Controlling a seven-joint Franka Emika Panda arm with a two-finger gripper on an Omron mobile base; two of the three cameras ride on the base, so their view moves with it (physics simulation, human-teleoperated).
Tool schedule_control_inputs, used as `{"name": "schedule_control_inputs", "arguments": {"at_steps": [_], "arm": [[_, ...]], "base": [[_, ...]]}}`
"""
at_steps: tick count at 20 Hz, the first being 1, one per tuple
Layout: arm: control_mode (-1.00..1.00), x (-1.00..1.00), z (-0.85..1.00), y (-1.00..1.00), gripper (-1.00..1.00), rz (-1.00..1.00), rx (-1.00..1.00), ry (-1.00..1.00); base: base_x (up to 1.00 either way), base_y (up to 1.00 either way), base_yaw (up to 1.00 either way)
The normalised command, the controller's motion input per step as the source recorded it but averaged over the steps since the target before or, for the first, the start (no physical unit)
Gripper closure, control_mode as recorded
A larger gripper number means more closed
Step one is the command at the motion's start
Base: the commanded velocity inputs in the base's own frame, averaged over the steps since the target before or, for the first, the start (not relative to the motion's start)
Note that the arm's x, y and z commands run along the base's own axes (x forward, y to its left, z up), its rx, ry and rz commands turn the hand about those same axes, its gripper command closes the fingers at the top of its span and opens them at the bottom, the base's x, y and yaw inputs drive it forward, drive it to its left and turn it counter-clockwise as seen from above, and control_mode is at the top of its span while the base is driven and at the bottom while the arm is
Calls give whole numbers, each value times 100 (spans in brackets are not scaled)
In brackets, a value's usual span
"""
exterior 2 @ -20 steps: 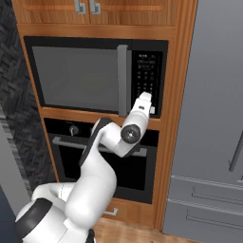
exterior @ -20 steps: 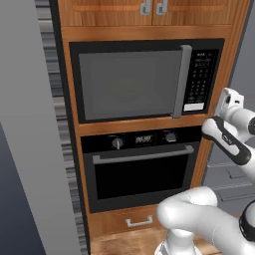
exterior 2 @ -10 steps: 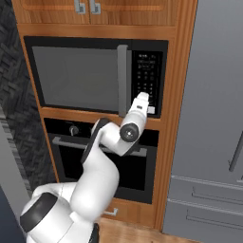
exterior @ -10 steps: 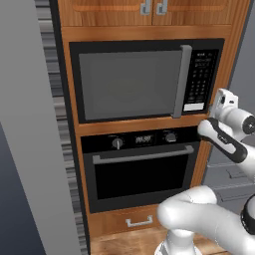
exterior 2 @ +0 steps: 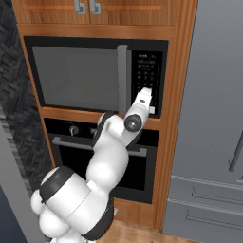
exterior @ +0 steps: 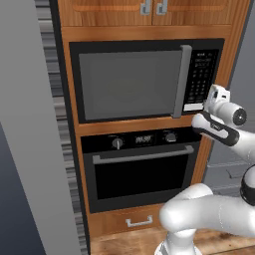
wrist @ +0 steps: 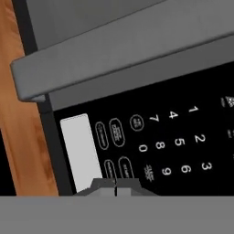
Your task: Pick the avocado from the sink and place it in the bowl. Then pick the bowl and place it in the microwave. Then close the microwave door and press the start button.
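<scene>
So the microwave (exterior: pixel 144 79) is built into the wood cabinet column, sitting right above the black oven (exterior: pixel 142 167). The microwave door (exterior: pixel 130 83) is shut flush against the front, big grey window, with the vertical grey bar handle (exterior: pixel 180 82) along its right edge. Can't see through the window well enough to tell what's inside.

Right of the handle is the black keypad panel (exterior: pixel 201 79). In the hand view the panel (wrist: pixel 160 137) is rolled sideways, number keys in white, a few oval buttons, and a pale rectangular button (wrist: pixel 80 151) at the panel's low end, next to the wood trim (wrist: pixel 18 114). The handle (wrist: pixel 114 55) runs as a grey bar across the top of that view.

The gripper (exterior 2: pixel 144 97) is up against the lower part of the keypad, close to that pale button (exterior 2: pixel 151 109). Its fingers (wrist: pixel 106 187) are clenched together with nothing between them, tips right at the panel near the pale button's corner. Whether they're actually touching it, I can't tell.

From the left base view the gripper (exterior: pixel 215 95) comes in from the right side of the column. To the right of the cabinet there's a grey fridge (exterior 2: pixel 213 118), and above the microwave a pair of wooden cupboard doors (exterior 2: pixel 88 8) with small metal pulls.
</scene>
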Motion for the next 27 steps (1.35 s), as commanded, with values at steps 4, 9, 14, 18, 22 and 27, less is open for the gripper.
{"name": "schedule_control_inputs", "arguments": {"at_steps": [4, 9, 14, 18, 22, 27], "arm": [[-100, 61, -23, -18, 100, 0, 3, 0], [-100, 51, -31, -37, 100, 5, 5, 0], [-100, 49, -29, -36, 100, 10, 4, -1], [-100, 57, -28, -24, 100, 9, 2, -1], [-100, 52, -9, -27, 100, 5, 5, 0], [-100, 9, 23, -62, 100, 0, 13, 0]], "base": [[0, 0, 0], [0, 0, 0], [0, 0, 0], [0, 0, 0], [0, 0, 0], [0, 0, 0]]}}
